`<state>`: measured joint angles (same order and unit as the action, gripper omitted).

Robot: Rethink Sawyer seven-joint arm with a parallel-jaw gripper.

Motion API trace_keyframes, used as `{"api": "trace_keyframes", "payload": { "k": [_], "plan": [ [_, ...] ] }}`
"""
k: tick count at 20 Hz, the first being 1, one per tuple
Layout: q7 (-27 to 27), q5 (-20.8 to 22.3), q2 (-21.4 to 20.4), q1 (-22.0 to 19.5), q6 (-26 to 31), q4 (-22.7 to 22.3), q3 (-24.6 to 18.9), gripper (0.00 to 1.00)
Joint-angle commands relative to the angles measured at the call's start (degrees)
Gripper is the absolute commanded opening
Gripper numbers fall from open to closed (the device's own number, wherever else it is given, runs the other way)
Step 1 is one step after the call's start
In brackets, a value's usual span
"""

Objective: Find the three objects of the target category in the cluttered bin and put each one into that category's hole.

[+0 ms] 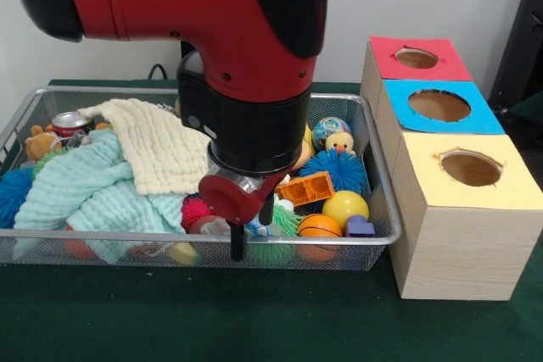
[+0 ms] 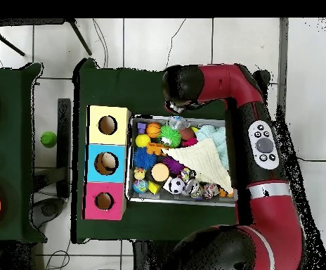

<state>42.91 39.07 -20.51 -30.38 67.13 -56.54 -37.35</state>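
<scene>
My gripper (image 1: 251, 228) hangs low over the front of the bin (image 1: 373, 146), near the middle. I cannot tell if it is squeezed or let go. The target kind is not given, so I guess balls. The little basketball (image 1: 320, 226) lies just beside the gripper, toward the boxes. The yellow ball (image 1: 345, 207) sits a bit past it. Round balls have no long side, so any turn works. The yellow hole (image 1: 471, 167) is nearest.

Arm (image 1: 212, 31) cut off at top; cloths (image 1: 110, 180) bury toys beneath.
</scene>
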Motion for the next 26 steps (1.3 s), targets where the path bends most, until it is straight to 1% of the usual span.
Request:
{"api": "trace_keyframes", "payload": {
  "k": [1,10,13,16,19,26],
  "plan": [
    [-11.5,3.09,0.04,0.43,6.9,1.29,2.92,1.0],
    [-11.39,2.85,-0.2,0.45,6.8,0.98,3.27,1.0],
    [-11.25,2.84,-0.08,0.68,8.27,1.59,3.56,1.0],
    [-11.6,3.01,0.15,1.16,10.98,2.51,4.05,1.0],
    [-11.62,3.18,0.08,1.29,12.54,2.37,4.52,1.0],
    [-11.29,2.42,-0.7,0.49,12.94,0.95,4.27,1.0]
  ]
}}
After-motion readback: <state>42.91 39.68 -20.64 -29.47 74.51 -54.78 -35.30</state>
